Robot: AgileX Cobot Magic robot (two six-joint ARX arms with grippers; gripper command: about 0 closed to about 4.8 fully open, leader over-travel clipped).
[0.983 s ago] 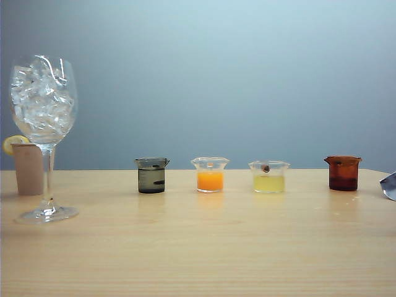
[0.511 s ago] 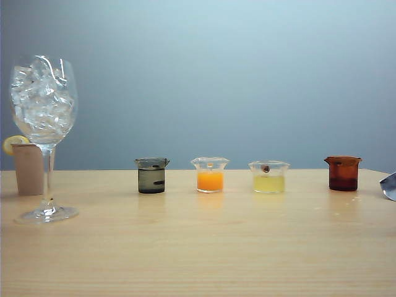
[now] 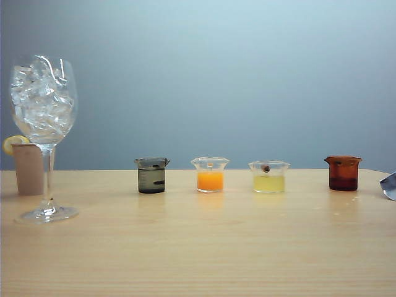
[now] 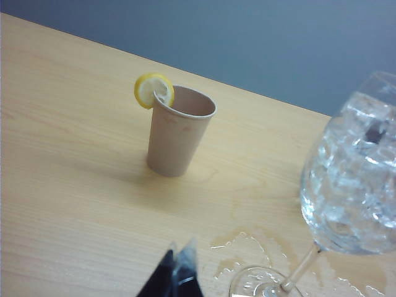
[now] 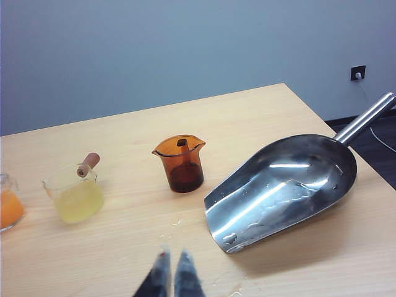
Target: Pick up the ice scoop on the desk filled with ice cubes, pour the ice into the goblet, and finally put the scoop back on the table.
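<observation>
A blue-grey wall (image 3: 247,74) is seen behind the light-wood tabletop (image 3: 204,247). The ice scoop (image 5: 281,189) lies emptied at the tabletop's right end, handle angled toward the edge, mouth toward the beakers. The goblet (image 3: 43,124) is filled with ice cubes (image 3: 42,99). Left hand (image 4: 175,272) and right hand (image 5: 171,272) are closed, holding nothing.

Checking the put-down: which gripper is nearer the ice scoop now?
Right. The right gripper, shut, hangs just short of the ice scoop lying empty on the desk. The left gripper is by the goblet.
</observation>
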